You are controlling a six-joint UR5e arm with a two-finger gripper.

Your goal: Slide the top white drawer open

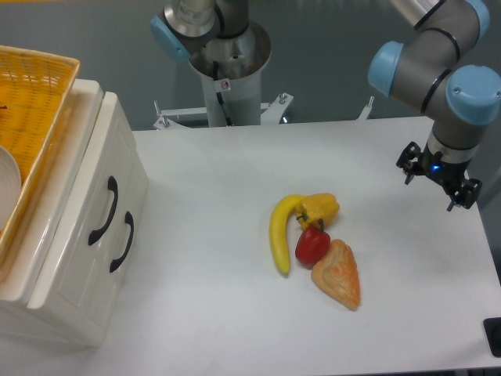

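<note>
End effector point(438, 178) at the far right of the worktop point(235, 164), fingers apart and holding nothing as far as I can read it. I see the top white drawer point(82, 188) at the opposite, left edge, closed, its black curved handle point(104, 211) running lengthwise along the front panel, above the lower drawer's handle point(123, 243). Drawer lies well apart from the end effector, straight across the worktop; banana point(279, 227), red pepper point(312, 245) and pastry point(340, 274) sit between. I judge the approach not yet begun.
</note>
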